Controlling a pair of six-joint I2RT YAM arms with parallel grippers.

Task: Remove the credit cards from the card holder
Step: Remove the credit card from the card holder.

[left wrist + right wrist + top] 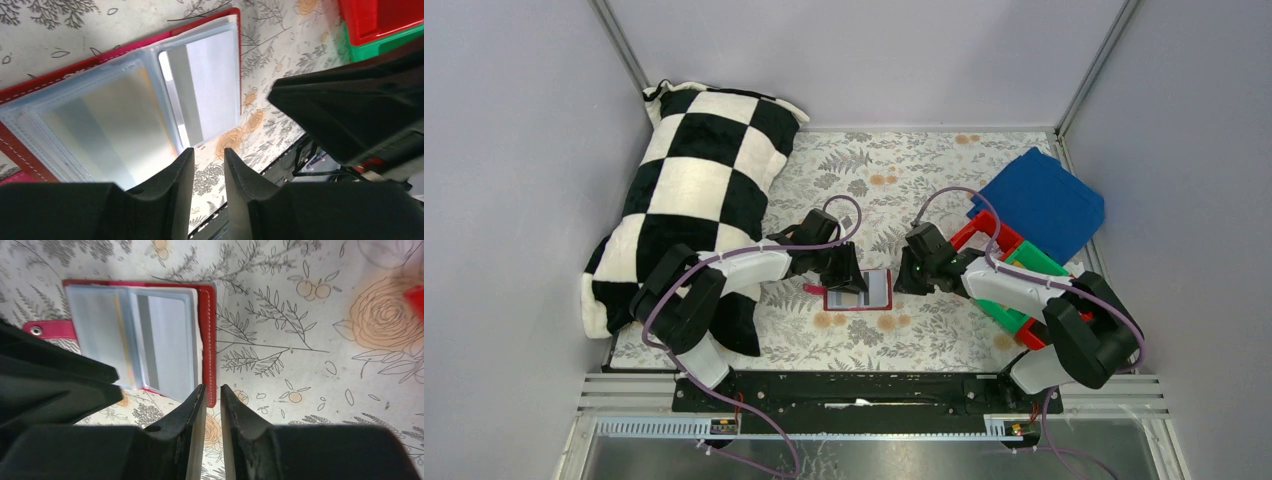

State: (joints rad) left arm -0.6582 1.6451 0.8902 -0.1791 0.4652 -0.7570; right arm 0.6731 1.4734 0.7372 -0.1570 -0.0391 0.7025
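1. Pale grey walls (514, 120) enclose the space on 3 sides, with metal posts (621, 45) in the 2 far corners.
2. A floral-printed cloth (904, 170) forms the working surface.
3. A black-and-white checkered pillow (694, 190) lies left, a blue folded cloth (1044, 200) far right.

**Twin arms face off, jaws barely parted**

The left arm (724, 272) and right arm (1024, 285) reach inward from their bases, elbows raised and wrists angled downward. The left gripper (848, 278) and right gripper (902, 280) point toward each other, near but apart. Each gripper's jaws show a narrow gap, with nothing between the fingers.
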